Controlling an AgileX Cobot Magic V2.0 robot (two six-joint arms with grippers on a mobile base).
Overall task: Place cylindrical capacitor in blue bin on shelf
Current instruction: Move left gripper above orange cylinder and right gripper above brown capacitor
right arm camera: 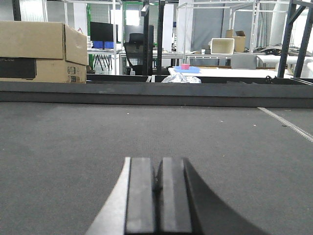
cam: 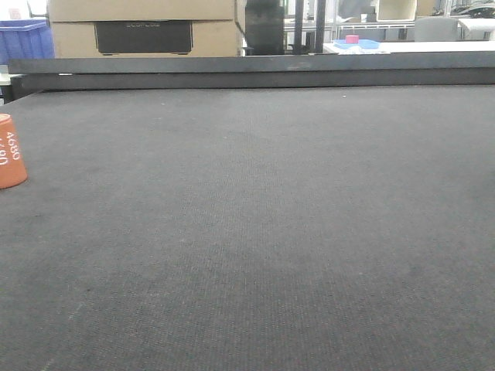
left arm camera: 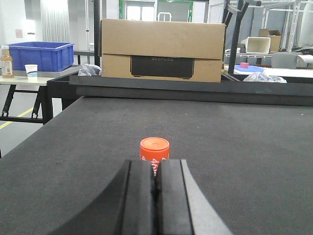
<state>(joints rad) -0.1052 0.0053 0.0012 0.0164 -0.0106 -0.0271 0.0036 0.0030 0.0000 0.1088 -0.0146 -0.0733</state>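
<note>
You are lining up on the cylindrical capacitor (left arm camera: 154, 148), which is standing upright on the worktop (left arm camera: 254, 142) just ahead of your left tool (left arm camera: 156, 171). Both it and the right tool (right arm camera: 157, 171) are sitting clenched and empty; spread the left one before advancing.

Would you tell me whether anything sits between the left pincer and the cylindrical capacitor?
Nothing visible does. The cylindrical capacitor stands upright on the dark mat straight ahead of the left pincer, whose jaws are shut.
</note>
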